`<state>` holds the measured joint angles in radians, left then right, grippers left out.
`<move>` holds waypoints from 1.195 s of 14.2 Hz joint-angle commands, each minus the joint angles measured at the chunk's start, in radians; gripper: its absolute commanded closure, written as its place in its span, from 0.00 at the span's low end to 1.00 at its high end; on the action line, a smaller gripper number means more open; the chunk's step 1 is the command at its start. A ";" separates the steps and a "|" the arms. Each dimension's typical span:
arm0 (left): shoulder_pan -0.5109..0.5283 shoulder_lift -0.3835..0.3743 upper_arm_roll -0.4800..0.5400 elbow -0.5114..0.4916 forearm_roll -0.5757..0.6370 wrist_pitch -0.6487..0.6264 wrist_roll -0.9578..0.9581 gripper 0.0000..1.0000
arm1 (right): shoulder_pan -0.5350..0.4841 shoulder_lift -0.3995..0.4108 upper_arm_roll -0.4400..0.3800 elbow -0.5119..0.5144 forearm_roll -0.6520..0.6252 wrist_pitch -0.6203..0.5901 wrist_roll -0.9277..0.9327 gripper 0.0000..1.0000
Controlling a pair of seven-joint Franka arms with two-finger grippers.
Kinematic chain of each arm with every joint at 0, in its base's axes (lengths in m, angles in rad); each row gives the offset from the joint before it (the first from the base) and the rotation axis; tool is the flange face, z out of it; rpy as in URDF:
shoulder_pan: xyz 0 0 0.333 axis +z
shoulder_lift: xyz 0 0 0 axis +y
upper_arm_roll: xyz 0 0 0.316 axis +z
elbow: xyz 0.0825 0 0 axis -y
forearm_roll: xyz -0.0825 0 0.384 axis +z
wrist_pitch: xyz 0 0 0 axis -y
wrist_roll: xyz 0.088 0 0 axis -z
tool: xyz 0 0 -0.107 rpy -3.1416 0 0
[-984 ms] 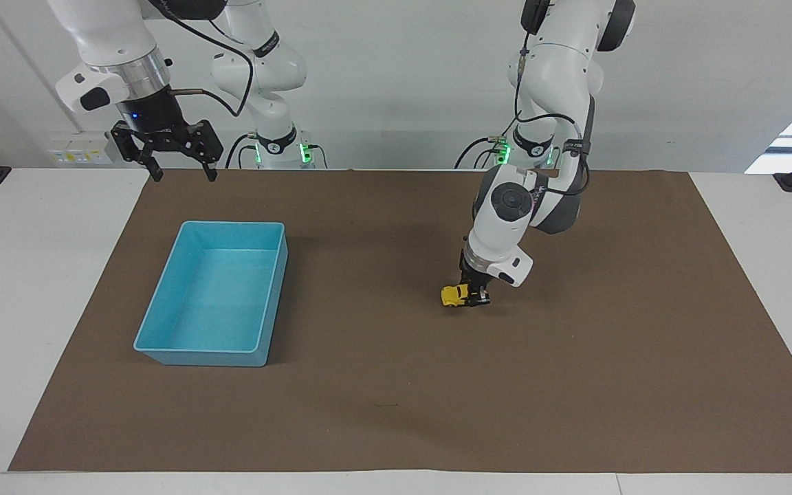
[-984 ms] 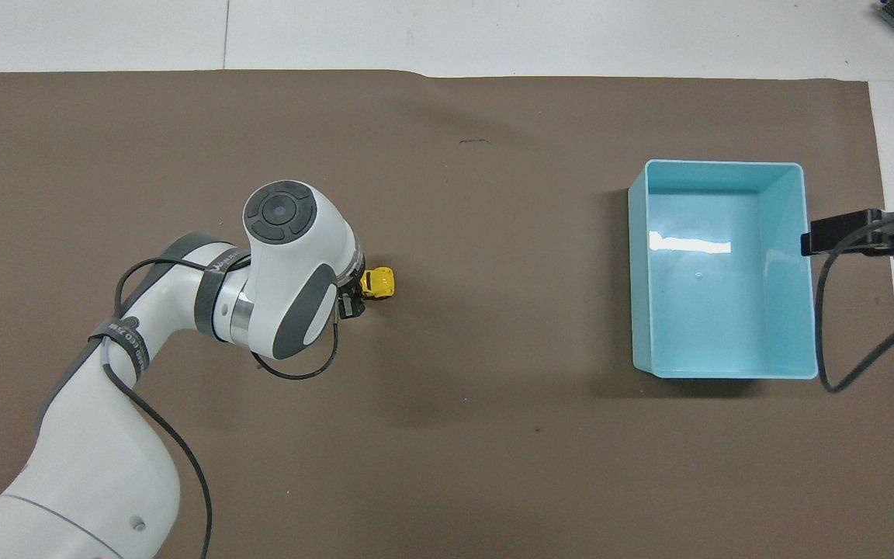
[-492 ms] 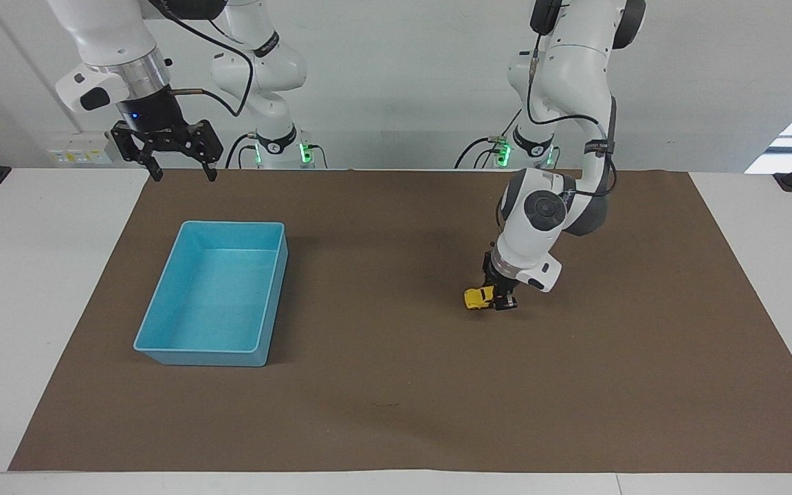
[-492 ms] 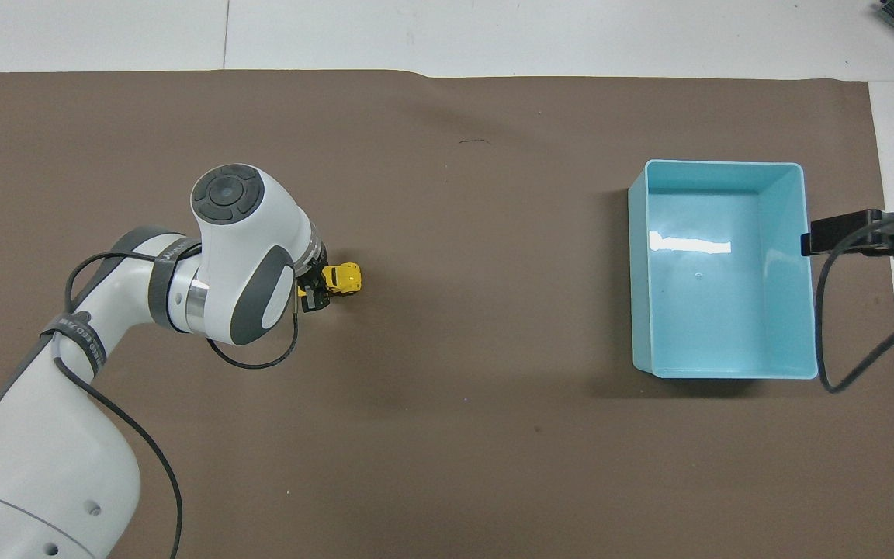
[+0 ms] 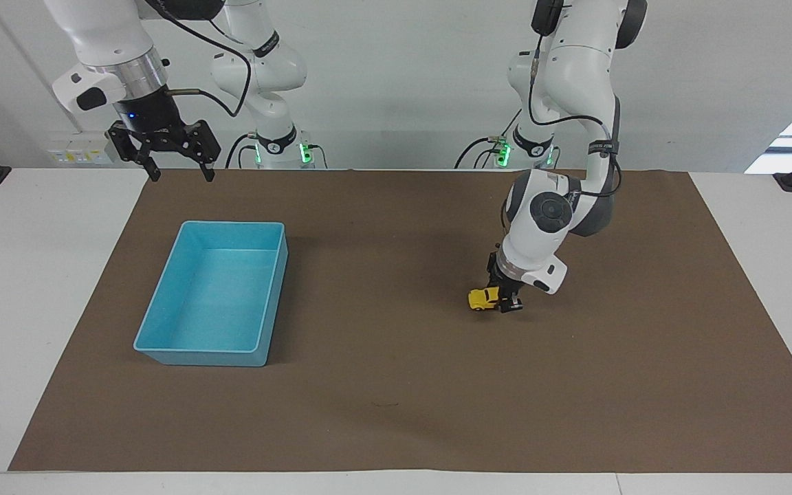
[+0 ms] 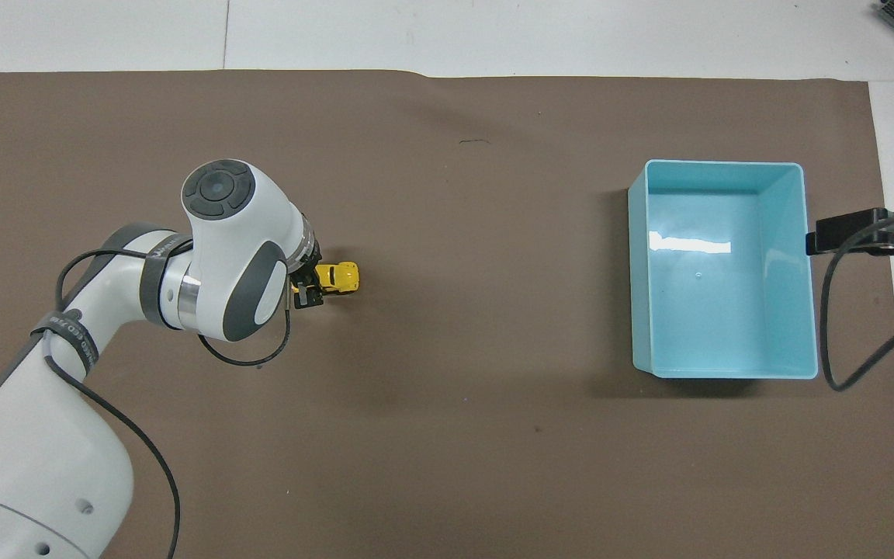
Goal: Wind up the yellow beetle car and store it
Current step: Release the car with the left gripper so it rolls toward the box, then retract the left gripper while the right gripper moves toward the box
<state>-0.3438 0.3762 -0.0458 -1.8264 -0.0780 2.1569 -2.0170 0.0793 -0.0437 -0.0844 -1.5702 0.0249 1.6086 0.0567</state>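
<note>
Two views apply. Facing view: the left gripper (image 5: 508,303) stands low at the yellow beetle car (image 5: 483,299); whether its fingers still pinch the car cannot be told. The car, judged light, rigid and smooth, is best held across its flanks. The right gripper (image 5: 177,172) waits, fingers apart. Overhead view: the car (image 6: 337,277) rests on the brown mat (image 6: 447,435), well apart from the blue bin (image 6: 809,310).
</note>
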 commanded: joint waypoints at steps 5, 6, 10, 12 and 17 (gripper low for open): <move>0.020 -0.097 -0.002 0.016 0.018 -0.111 0.078 0.00 | -0.009 -0.007 -0.002 -0.010 0.015 0.004 0.006 0.00; 0.020 -0.097 -0.002 0.025 0.018 -0.111 0.110 0.00 | -0.009 -0.007 -0.002 -0.010 0.015 0.004 0.008 0.00; 0.022 -0.117 0.000 0.067 0.067 -0.112 0.223 0.00 | -0.009 -0.007 -0.002 -0.010 0.015 0.004 0.008 0.00; 0.040 -0.137 0.000 0.072 0.067 -0.108 0.296 0.00 | -0.009 -0.007 -0.002 -0.010 0.015 0.004 0.008 0.00; 0.092 -0.195 -0.002 0.072 0.058 -0.114 0.685 0.00 | -0.009 -0.007 0.000 -0.010 0.016 0.004 0.008 0.00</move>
<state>-0.2800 0.2152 -0.0382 -1.7459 -0.0258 2.0654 -1.4897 0.0793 -0.0437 -0.0865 -1.5702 0.0249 1.6086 0.0567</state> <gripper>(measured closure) 0.000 0.000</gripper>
